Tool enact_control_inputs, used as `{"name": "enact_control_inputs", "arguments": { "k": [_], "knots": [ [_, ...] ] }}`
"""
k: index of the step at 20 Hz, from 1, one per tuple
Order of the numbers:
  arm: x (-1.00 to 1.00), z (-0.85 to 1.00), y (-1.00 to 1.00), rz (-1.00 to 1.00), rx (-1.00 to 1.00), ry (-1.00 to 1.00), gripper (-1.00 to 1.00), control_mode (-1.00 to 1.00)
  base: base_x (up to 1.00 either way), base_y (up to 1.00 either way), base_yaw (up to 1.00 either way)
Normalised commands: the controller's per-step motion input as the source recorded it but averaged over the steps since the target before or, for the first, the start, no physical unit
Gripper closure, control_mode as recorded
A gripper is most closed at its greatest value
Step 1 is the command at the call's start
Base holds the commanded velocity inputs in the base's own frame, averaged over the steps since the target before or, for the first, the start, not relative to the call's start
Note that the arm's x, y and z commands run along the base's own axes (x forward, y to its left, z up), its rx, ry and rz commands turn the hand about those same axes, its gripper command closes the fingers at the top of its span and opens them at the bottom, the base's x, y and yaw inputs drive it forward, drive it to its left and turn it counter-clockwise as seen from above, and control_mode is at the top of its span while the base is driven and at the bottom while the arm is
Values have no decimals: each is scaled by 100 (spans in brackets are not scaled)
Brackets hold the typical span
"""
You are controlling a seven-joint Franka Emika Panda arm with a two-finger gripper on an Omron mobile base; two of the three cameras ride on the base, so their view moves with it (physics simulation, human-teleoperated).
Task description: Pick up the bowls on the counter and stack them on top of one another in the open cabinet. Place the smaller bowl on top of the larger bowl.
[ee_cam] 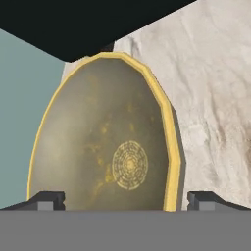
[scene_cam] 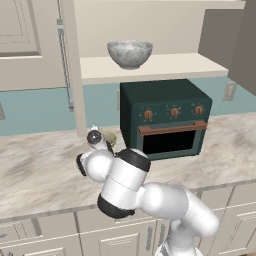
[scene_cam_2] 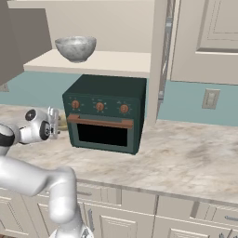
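Just beyond my fingertips point(ee_cam: 49, 200) lies the smaller bowl point(ee_cam: 105, 142), its yellow rim and olive inside with a round gold pattern spreading between my two fingers. My gripper point(ee_cam: 125, 201) stands spread wide, one finger to either side of the bowl, and I cannot tell whether either touches it; nothing is gripped. From the base cameras my gripper point(scene_cam: 100, 134) hangs low over the counter point(scene_cam: 40, 170), with the smaller bowl point(scene_cam: 111, 138) resting on the stone just beside the dark green oven point(scene_cam: 167, 117). Well above my gripper, the larger bowl point(scene_cam: 130, 53) sits upright on the shelf of the open cabinet point(scene_cam: 170, 65), directly over the oven.
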Motion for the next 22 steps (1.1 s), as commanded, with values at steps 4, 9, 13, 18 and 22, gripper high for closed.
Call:
{"name": "enact_control_inputs", "arguments": {
  "k": [4,9,13,18,22],
  "knots": [
    [25,-15,0,0,0,3,-100,-100,0,0,0],
    [23,-17,3,0,0,3,100,-100,0,0,0],
    [21,-16,2,0,0,3,100,-100,0,0,0],
    [16,-13,0,0,0,3,100,-100,0,0,0],
    [8,-7,1,0,0,3,100,-100,0,0,0]
  ]
}}
